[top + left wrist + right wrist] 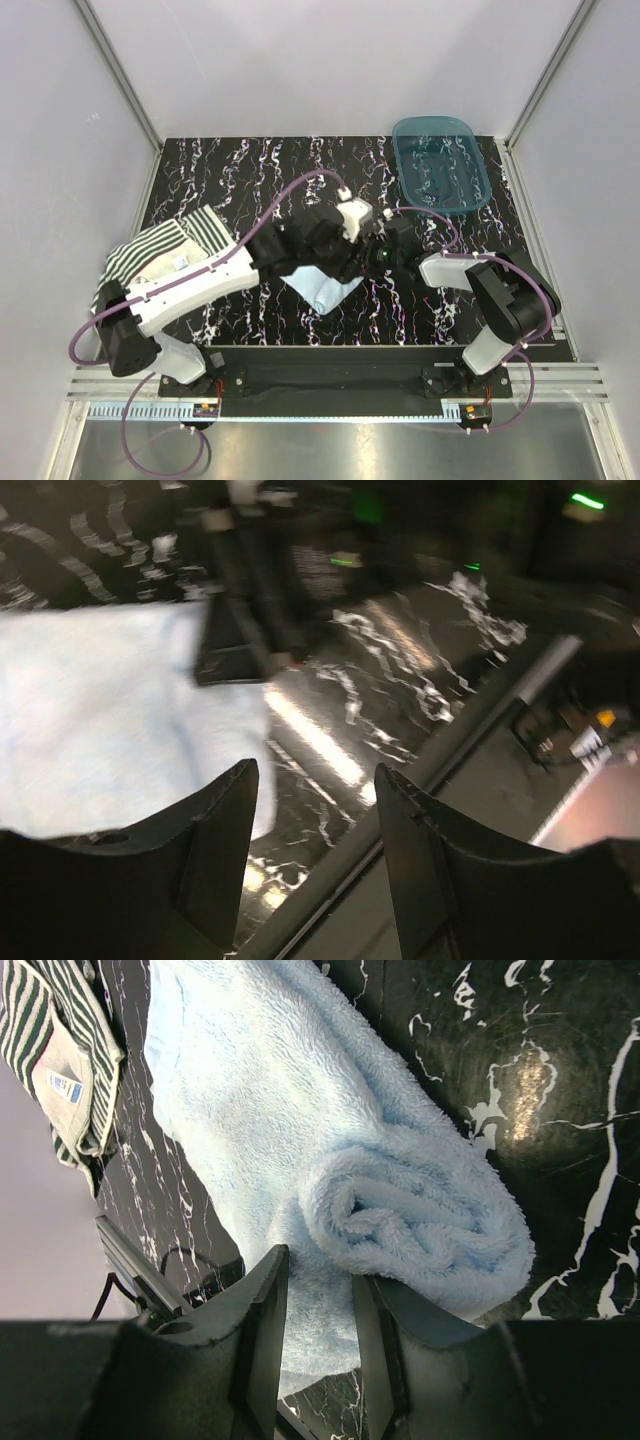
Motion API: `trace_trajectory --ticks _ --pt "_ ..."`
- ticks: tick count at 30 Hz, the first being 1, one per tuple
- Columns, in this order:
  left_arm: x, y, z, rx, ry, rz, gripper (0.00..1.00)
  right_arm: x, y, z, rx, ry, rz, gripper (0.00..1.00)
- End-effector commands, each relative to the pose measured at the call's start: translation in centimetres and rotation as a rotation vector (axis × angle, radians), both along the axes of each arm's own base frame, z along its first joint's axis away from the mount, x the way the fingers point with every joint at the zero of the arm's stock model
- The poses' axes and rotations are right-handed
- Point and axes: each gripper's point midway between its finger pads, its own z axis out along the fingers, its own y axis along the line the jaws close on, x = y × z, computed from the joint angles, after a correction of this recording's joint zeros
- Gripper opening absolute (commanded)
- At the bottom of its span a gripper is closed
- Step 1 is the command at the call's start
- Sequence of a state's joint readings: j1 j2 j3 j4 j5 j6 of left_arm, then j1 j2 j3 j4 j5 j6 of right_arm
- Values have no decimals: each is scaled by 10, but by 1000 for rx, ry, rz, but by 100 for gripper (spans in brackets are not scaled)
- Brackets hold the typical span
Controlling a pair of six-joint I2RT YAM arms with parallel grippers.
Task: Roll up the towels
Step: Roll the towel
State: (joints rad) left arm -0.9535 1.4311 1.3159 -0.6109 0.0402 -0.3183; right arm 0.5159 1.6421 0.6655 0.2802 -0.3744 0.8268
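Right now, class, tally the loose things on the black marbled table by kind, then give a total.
Towels: 2 (plain light blue towel, dark green-and-white striped towel)
Tubs: 1 (translucent teal plastic tub)
Total: 3

Towel (330, 1160) at right gripper (320, 1270) tips: plain light blue; towel left of it (45, 1020): dark green-and-white stripes; tabletop (560, 1110): black, white-veined.

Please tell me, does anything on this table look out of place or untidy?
Yes. The striped towel lies bunched at the left edge of the table, one part folded over so its label shows, partly under the left arm. The blue towel at the centre is rolled only at one end.
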Motion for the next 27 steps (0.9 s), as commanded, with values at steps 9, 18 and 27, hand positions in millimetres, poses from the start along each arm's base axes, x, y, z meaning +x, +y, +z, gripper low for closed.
trace_trajectory --ticks 9,18,27 --pt "-2 -1 -97 204 -15 17 52 -4 -4 -13 -82 33 5 39" --pt "-6 15 -162 299 47 36 51 -4 -4 -13 -96 34 13 39" --pt "-10 41 -196 391 61 81 66 0 -4 -7 -130 27 37 46"
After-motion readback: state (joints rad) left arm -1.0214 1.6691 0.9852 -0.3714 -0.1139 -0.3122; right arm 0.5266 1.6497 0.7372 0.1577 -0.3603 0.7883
